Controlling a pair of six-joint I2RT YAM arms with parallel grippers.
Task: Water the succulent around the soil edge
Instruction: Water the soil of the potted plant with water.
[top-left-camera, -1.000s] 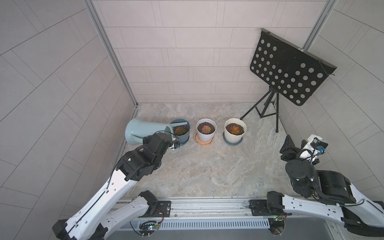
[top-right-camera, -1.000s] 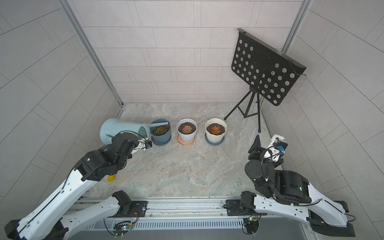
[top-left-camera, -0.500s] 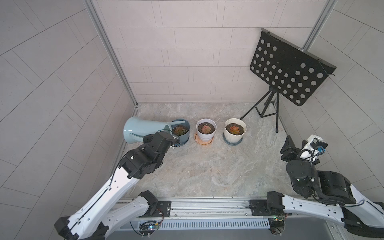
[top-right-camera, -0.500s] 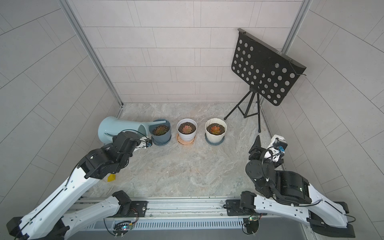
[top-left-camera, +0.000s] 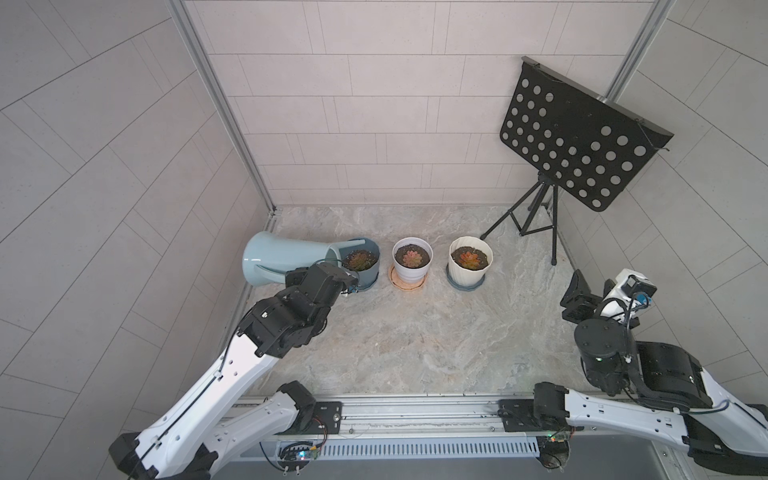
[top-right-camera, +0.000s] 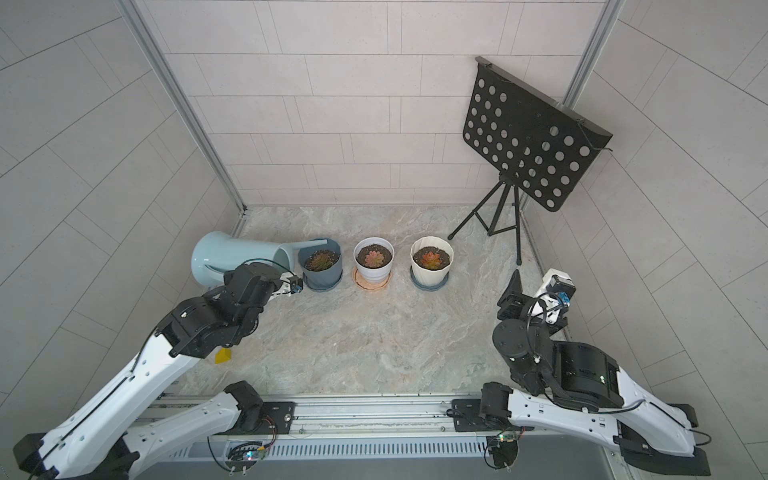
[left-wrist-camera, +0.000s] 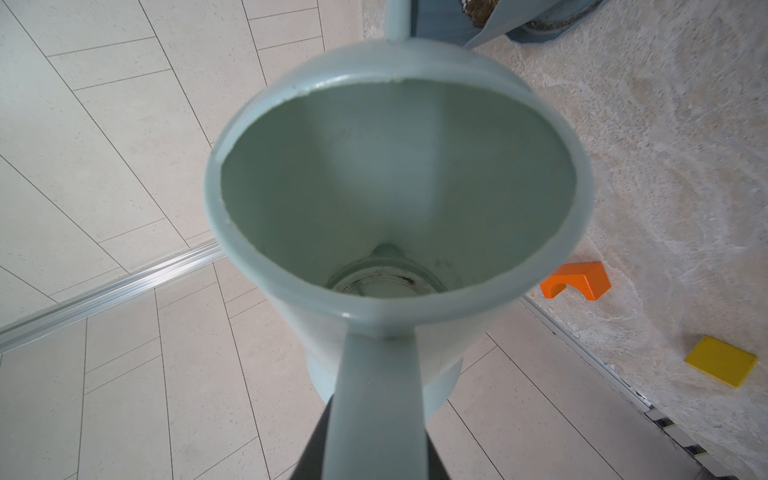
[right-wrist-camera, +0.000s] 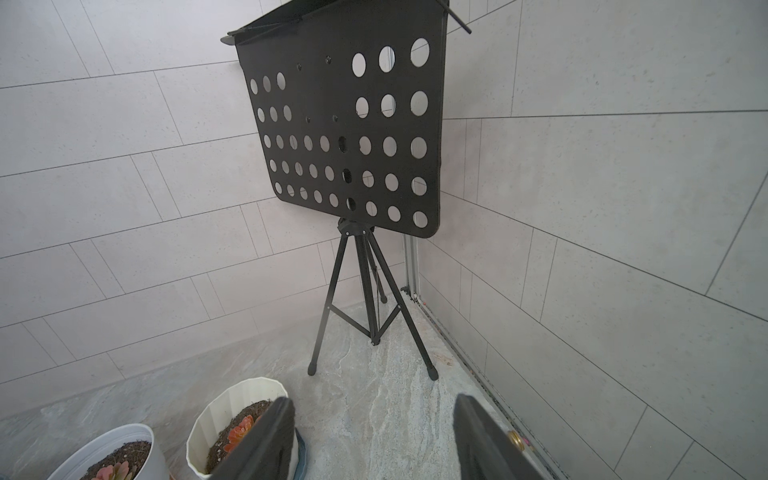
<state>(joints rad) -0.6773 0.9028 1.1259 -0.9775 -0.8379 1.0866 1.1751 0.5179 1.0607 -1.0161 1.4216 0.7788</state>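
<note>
A pale blue watering can (top-left-camera: 286, 257) (top-right-camera: 232, 257) is tipped almost flat near the left wall, and its spout (top-left-camera: 351, 242) reaches over the far rim of the blue-grey pot (top-left-camera: 368, 278). That pot holds a reddish-green succulent (top-left-camera: 359, 261) (top-right-camera: 320, 262) in dark soil. My left gripper (left-wrist-camera: 376, 449) is shut on the can's handle. Its dark fingers (left-wrist-camera: 316, 449) show on either side of the handle, and the left wrist view looks into the can's open mouth (left-wrist-camera: 395, 187). At the right wall, my right gripper (right-wrist-camera: 374, 407) (top-left-camera: 592, 293) is open and holds nothing.
Two more succulent pots stand in the same row: a white one (top-left-camera: 412, 272) on a saucer and a ribbed cream one (top-left-camera: 469, 272) (right-wrist-camera: 216, 415). A black music stand (top-left-camera: 577, 137) fills the back right corner. An orange block (left-wrist-camera: 575, 284) and a yellow block (top-right-camera: 223, 356) lie by the left wall.
The left arm has shifted slightly, raising the can's body a little while the spout stays over the blue-grey pot. The right arm has not moved.
</note>
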